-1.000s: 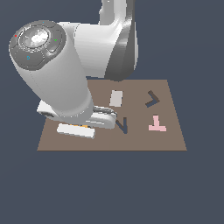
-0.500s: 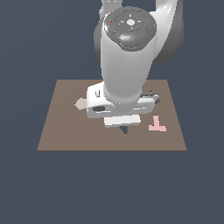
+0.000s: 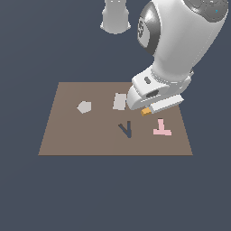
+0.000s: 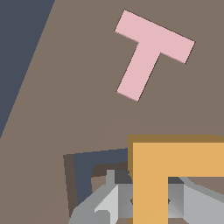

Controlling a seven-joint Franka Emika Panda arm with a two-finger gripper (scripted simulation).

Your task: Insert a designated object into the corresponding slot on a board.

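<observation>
My gripper (image 3: pixel 146 108) hangs low over the brown board (image 3: pixel 72 135), near its right side in the exterior view. It is shut on the orange L-shaped piece (image 4: pixel 148 175), of which only a small corner (image 3: pixel 145 111) peeks out below the hand in the exterior view. In the wrist view the grey fingers (image 4: pixel 107 205) clamp one arm of the L. Under the piece lies the dark L-shaped slot (image 4: pixel 81 173), partly covered and offset from the piece. In the exterior view the hand hides the slot. Whether the piece touches the board I cannot tell.
A pink T-shaped piece (image 3: pixel 161 128) lies on the board just beside the gripper, also in the wrist view (image 4: pixel 151 52). A navy V-shaped recess (image 3: pixel 126 129), a grey rectangle (image 3: pixel 119 101) and a grey pentagon (image 3: pixel 84 107) sit further toward the exterior view's left.
The arm has swung across the board from the exterior view's left to its right. Its hand now covers the spot where the dark L-shaped slot showed.
</observation>
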